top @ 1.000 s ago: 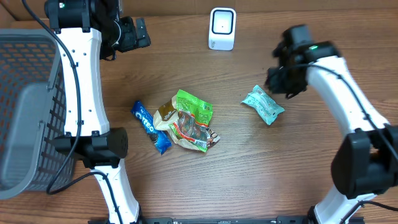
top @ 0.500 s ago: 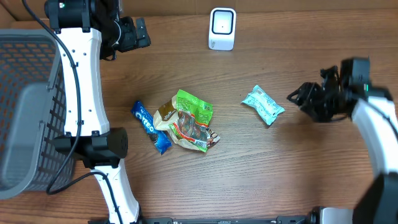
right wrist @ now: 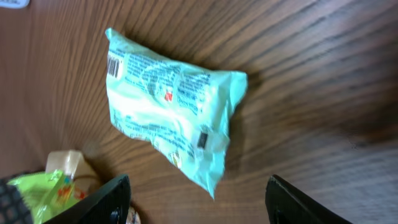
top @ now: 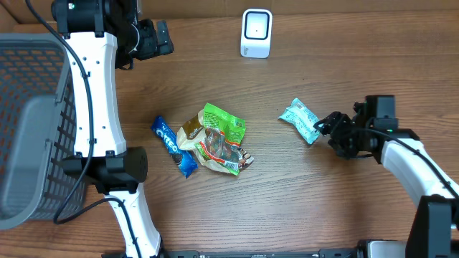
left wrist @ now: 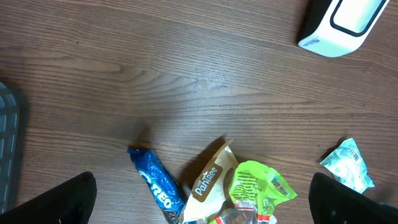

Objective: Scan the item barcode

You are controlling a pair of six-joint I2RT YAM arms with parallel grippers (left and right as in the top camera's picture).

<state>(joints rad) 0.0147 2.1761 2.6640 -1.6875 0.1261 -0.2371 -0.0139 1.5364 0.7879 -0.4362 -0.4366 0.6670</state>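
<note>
Just beside the teal packet (top: 303, 122), right jaws stand apart; left jaws likewise, over bare table (top: 323, 208)

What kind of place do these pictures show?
Probably a mock shop checkout on a wooden table: a white barcode scanner stands at the far edge, a grey mesh basket sits at one side, and snack packets such as an Oreo pack lie between.
</note>
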